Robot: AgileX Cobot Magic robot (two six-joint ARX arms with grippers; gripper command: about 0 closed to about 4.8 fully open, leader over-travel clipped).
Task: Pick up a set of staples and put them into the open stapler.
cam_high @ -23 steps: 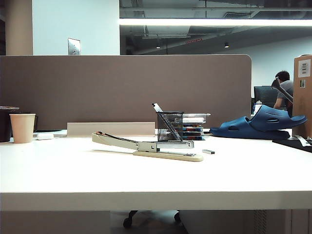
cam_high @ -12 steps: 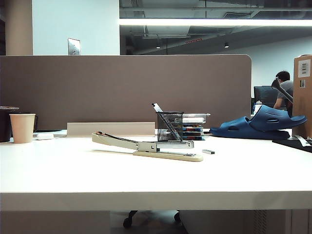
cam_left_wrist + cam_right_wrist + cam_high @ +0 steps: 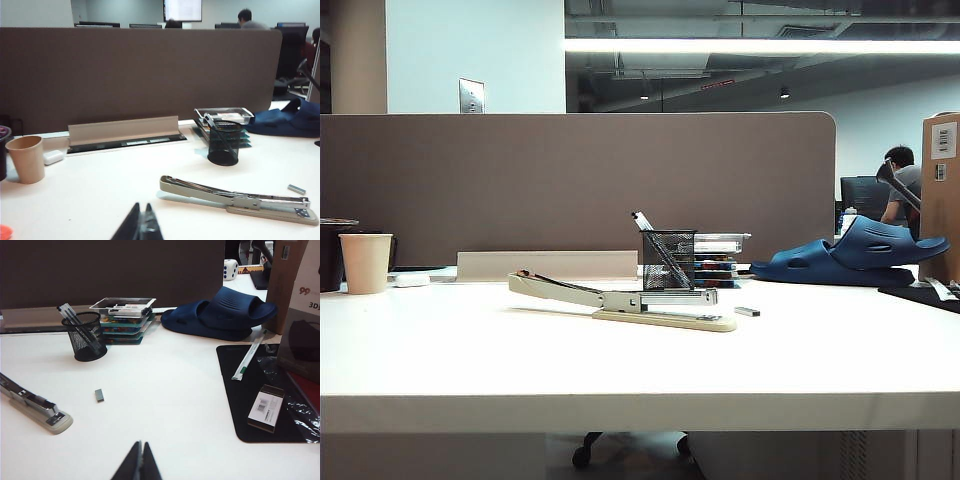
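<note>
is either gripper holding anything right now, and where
Nothing is held. The left gripper and right gripper are both shut and empty, above the table.

Right gripper low at the near edge, jaws pressed together, holding nothing, above bare white table. Small grey set of staples flat on the table, apart from the stapler, whose beige end pokes in from the side. Black mesh pen cup farther back with pens inside, just beside a stack of trays. Blue slipper beyond. Black mat carrying a small box and a wrapped straw.
</note>
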